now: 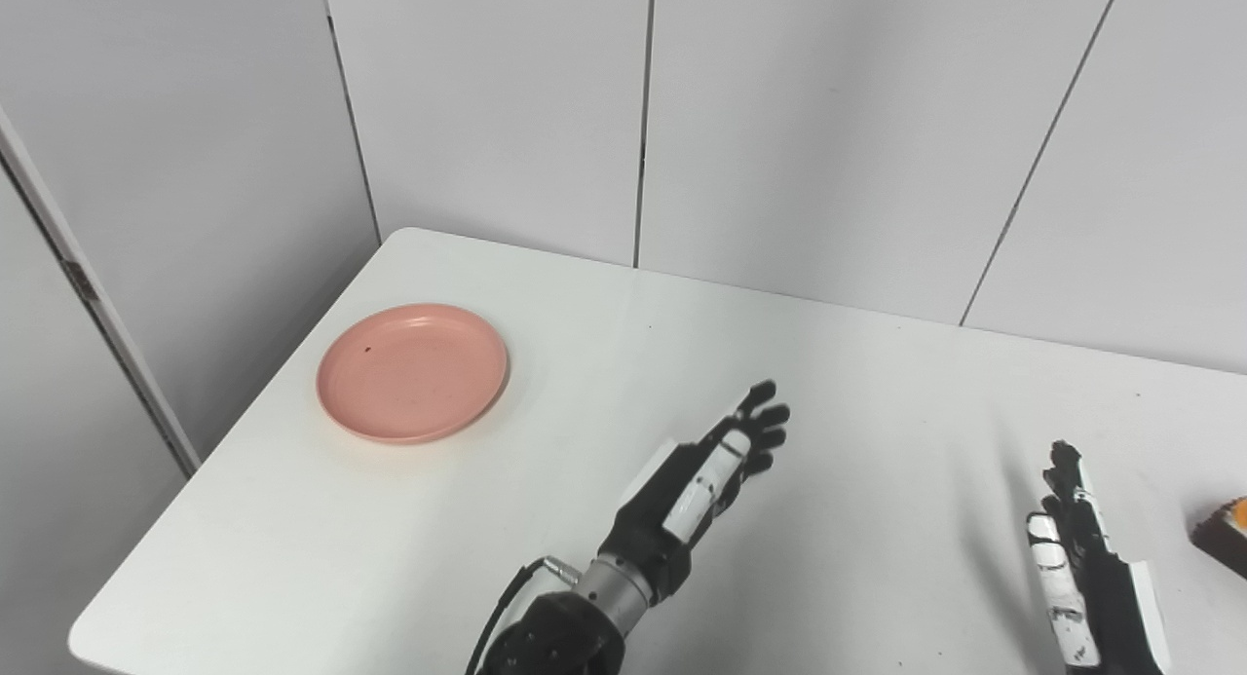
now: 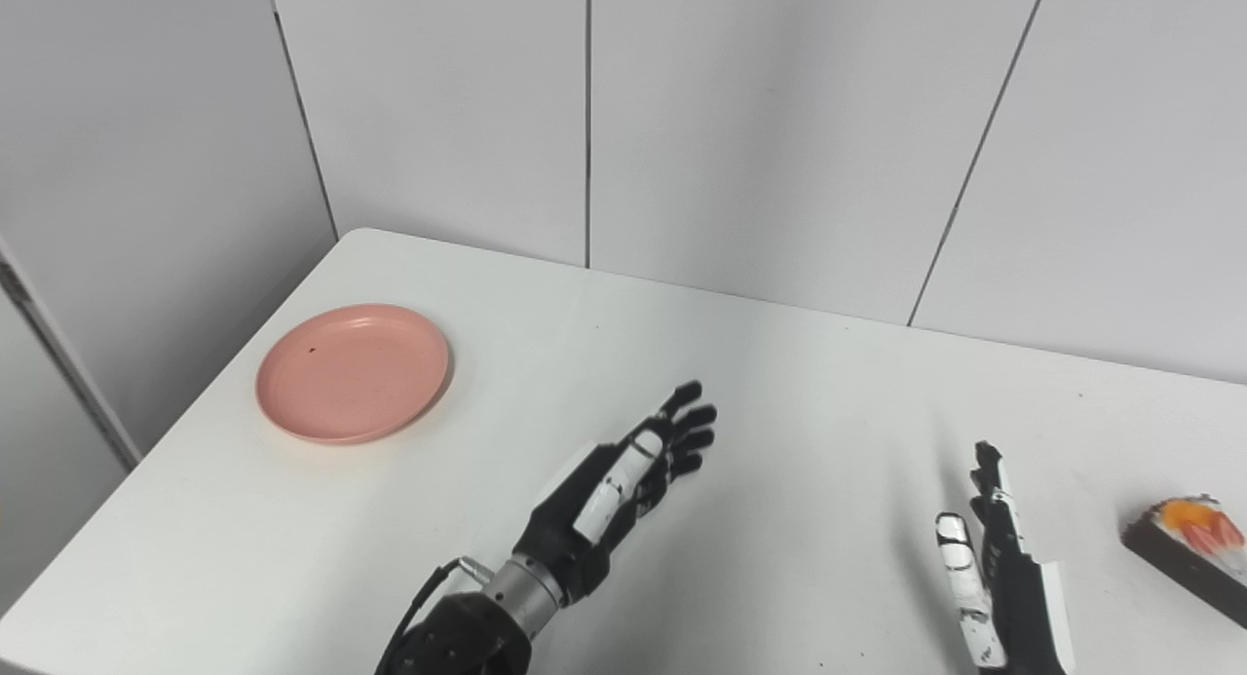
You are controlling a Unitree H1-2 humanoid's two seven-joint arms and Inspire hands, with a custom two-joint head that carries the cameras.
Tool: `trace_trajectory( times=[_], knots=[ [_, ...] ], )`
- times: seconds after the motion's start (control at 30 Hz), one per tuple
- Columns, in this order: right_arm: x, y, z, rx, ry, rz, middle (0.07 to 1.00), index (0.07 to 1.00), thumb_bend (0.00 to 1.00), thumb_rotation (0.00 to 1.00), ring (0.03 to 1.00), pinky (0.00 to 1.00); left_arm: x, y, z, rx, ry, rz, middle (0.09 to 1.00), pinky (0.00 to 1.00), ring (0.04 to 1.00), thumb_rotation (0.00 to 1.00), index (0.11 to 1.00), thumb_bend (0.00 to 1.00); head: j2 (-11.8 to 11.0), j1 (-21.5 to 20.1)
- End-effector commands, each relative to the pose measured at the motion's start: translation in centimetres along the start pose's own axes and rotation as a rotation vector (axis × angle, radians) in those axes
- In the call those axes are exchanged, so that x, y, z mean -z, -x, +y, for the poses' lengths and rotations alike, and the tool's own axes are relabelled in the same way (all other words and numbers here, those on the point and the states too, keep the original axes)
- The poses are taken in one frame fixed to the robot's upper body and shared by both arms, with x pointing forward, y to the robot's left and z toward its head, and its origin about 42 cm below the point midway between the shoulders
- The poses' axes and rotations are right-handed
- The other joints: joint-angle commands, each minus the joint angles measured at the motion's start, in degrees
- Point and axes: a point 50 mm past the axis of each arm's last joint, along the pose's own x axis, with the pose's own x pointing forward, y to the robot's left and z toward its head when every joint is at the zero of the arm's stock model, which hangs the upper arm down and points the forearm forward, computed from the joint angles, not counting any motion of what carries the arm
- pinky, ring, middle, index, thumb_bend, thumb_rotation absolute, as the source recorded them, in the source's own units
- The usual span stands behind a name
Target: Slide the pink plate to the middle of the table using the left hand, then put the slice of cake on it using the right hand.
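Left hand (image 1: 697,480) open, empty; pink plate (image 1: 412,371) well apart, forward-left of it. Plate likely light, rigid, slick: press rim, slide. Right hand (image 2: 999,548) open; cake slice (image 2: 1189,548) just right of it, soft, grip sides gently.

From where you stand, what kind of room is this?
Probably a robot test cell or lab, not a kitchen: a bare white table set in a corner of plain grey wall panels, holding only a round pink plastic plate and a dark slice of cake.
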Motion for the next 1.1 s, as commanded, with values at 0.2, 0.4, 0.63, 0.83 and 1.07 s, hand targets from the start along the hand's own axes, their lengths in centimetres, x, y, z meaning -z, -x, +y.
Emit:
trace_trajectory(
  times=[0.2, 0.4, 0.63, 0.83, 1.07],
  knots=[
    [1.9, 1.4, 0.4, -0.005, 0.006, 0.071, 0.985, 0.972, 0.28, 1.00, 0.974, 0.97, -6.3, -0.9, 1.7, -0.007, 0.022, -0.139, 0.922, 0.94, 0.921, 1.00, 0.918, 0.44, 0.2, 0.0],
    [2.1, 1.4, 0.3, -0.005, 0.000, 0.067, 0.984, 0.970, 0.30, 1.00, 0.973, 0.97, -9.8, -1.2, 4.7, -0.084, 0.005, -0.225, 0.892, 0.96, 0.893, 1.00, 0.879, 0.44, 0.0, 0.4],
    [2.5, 1.4, 0.2, -0.008, -0.013, 0.069, 0.991, 0.977, 0.31, 1.00, 0.983, 0.98, -11.5, -2.1, 7.8, -0.135, 0.013, -0.269, 0.875, 0.94, 0.873, 1.00, 0.864, 0.45, 0.0, 0.9],
    [2.6, 1.6, 0.2, -0.006, -0.004, 0.081, 0.988, 0.976, 0.31, 1.00, 0.981, 0.98, -12.9, -2.6, 11.2, -0.225, 0.006, -0.323, 0.871, 0.90, 0.868, 1.00, 0.863, 0.46, -0.2, 1.5],
    [2.8, 1.6, 0.0, -0.013, -0.009, 0.074, 0.988, 0.976, 0.32, 1.00, 0.985, 0.99, -13.7, -3.0, 15.4, -0.319, 0.016, -0.355, 0.848, 0.82, 0.837, 1.00, 0.842, 0.45, -1.1, 2.2]
  ],
)
